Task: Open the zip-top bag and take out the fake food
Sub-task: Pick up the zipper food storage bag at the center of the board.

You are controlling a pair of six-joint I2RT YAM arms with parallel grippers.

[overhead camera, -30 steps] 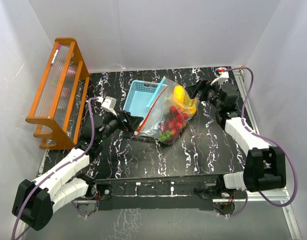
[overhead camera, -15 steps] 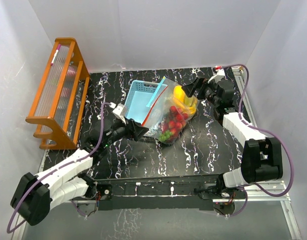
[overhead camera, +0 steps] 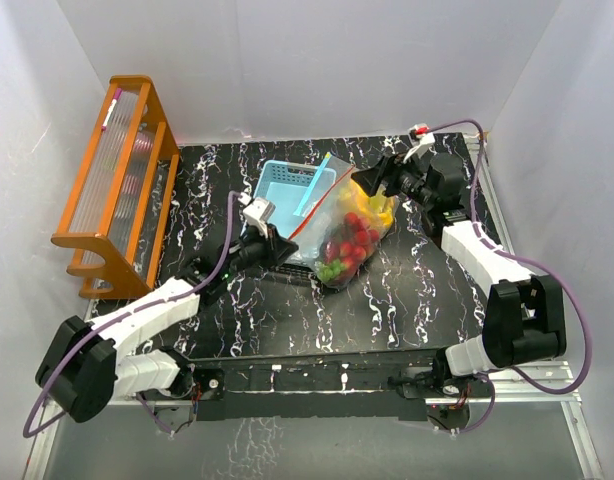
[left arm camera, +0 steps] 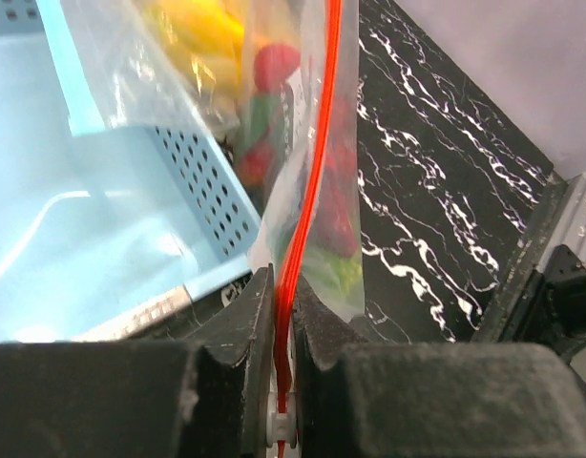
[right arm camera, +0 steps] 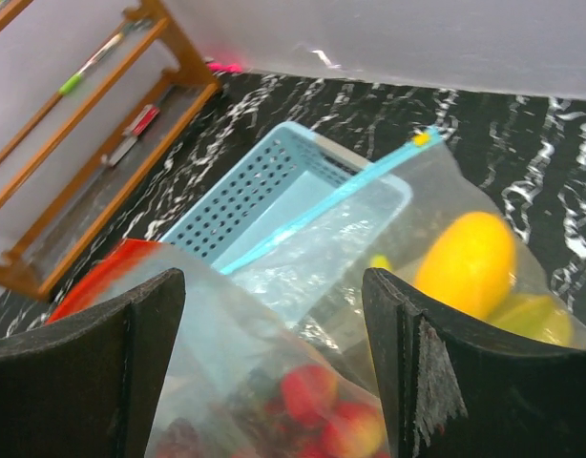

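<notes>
The clear zip-top bag [overhead camera: 339, 222] lies against a light-blue basket, with a red strip [left arm camera: 317, 162] on one lip and a blue strip [right arm camera: 343, 189] on the other. Inside is the fake food: red strawberries [overhead camera: 355, 232], green grapes [overhead camera: 330, 269] and a yellow-orange fruit [right arm camera: 465, 260]. My left gripper [overhead camera: 285, 247] is at the bag's near left corner. In the left wrist view that gripper [left arm camera: 283, 291] is shut on the red strip. My right gripper [overhead camera: 370, 181] is at the bag's far right end. In its own view the gripper [right arm camera: 274, 291] stands open with bag film between its fingers [right arm camera: 412, 367].
The light-blue slotted basket [overhead camera: 283, 190] stands just left of the bag and touches it. An orange wooden rack [overhead camera: 115, 190] holding pens stands at the far left. White walls close in the black marbled table [overhead camera: 407, 290].
My left arm has reached right to the bag and shut on its red strip. My right gripper has moved left over the bag's far end, its jaws a little narrower.
</notes>
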